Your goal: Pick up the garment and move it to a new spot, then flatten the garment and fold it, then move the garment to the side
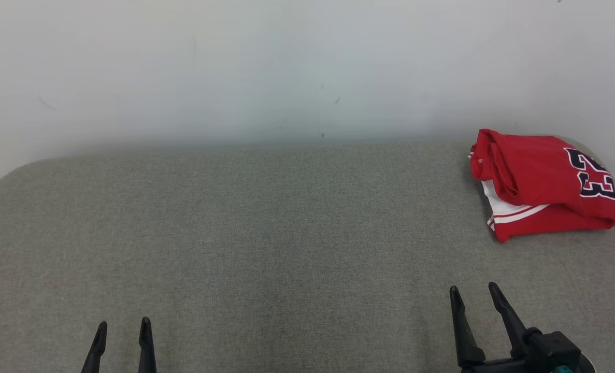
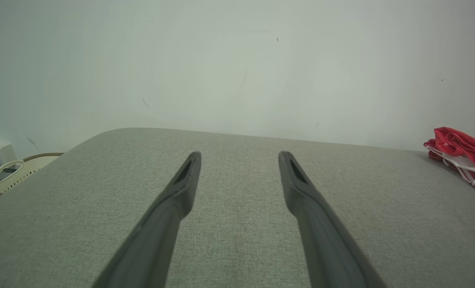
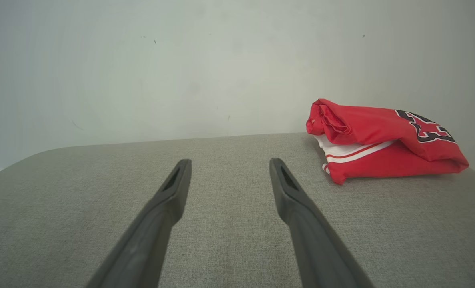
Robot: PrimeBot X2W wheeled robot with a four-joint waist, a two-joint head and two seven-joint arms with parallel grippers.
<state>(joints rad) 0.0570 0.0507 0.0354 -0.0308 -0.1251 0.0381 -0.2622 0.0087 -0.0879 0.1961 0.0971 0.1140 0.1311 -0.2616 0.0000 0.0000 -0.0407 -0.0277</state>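
A grey fabric-covered table with rounded corners stands against a scuffed white wall.

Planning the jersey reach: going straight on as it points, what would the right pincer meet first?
Probably the wall beyond the grey surface: the right pincer aims left of the garment, though depth is unclear.

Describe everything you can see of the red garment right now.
The red garment looks like a sports jersey of smooth, slightly shiny cloth, with white striped trim and a dark, white-edged number 23. It lies folded into a loose, thick bundle, its layers rolled up at the end toward the robot's left. It sits at the far right of the grey padded surface, close to the wall. Only that surface touches it.
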